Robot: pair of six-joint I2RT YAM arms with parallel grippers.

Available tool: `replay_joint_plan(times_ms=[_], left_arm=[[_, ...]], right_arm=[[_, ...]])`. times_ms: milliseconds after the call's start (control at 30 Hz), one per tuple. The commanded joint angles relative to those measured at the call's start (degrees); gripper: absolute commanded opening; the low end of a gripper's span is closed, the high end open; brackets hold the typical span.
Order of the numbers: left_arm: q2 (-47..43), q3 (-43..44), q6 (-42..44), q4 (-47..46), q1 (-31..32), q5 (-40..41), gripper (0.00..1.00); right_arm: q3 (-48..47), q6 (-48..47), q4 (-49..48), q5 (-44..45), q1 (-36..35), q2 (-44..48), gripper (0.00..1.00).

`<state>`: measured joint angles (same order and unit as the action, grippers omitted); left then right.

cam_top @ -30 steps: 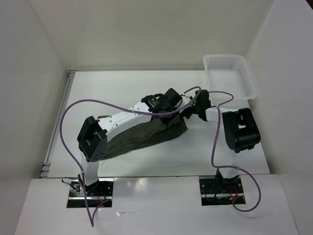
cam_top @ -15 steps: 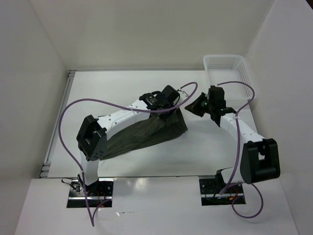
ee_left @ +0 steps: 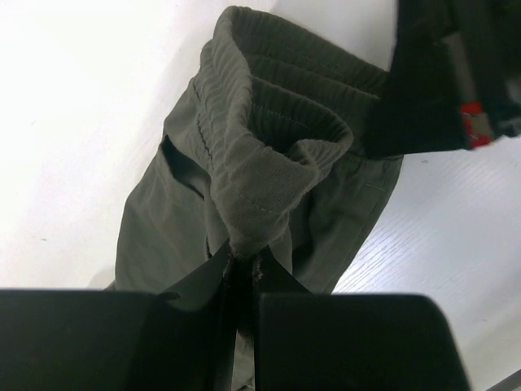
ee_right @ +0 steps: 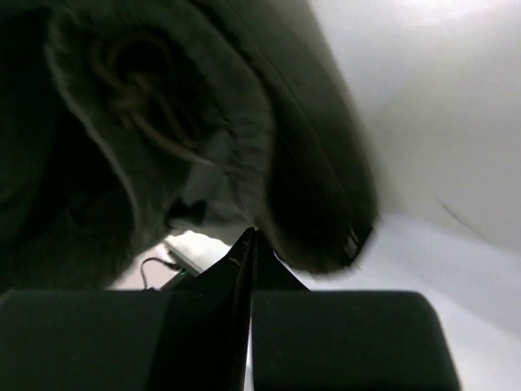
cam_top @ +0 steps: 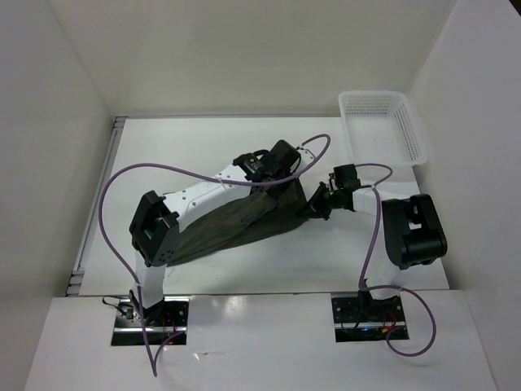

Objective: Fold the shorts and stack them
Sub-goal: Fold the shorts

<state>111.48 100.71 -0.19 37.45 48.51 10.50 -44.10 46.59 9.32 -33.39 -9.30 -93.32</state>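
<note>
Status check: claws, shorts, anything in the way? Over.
Left claw shut on shorts at waistband. Right claw shut at shorts' right edge, grip unconfirmed. Shorts bunched mid-table. Basket far right, not in the way.

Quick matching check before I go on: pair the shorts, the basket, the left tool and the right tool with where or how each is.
1 dark olive cloth shorts
2 white plastic mesh basket
3 left tool
4 right tool

A shut, by the shorts' right end
B far right corner
C clamped on the waistband
D mid-table, under the left arm

Pairs: 1-D, 2-B, 3-C, 4-A
</note>
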Motion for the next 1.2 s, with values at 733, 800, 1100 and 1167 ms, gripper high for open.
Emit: replay_joint_plan(times_ms=[733,800,1100,1167], left_arm=[[1.8,0.6,0.2,1.5,0.0,-10.5,0.18],[2.3,0.1,0.2,2.1,0.0,-11.7,0.22],[2.9,0.1,0.2,5.9,0.0,-20.6,0.58],[2.2,0.1,0.2,6.9,0.0,-23.5,0.61]], right_arm=[[-14.0,22.3,-22.9,-10.5,-1.6,-14.5,0.00],[-14.0,22.3,-22.9,-10.5,-1.6,-16.5,0.00],[-18.9,5.0,-6.6,-2.9,1.8,-15.5,0.10],[-20.4,1.7,-2.7,0.1,3.9,-14.3,0.16]])
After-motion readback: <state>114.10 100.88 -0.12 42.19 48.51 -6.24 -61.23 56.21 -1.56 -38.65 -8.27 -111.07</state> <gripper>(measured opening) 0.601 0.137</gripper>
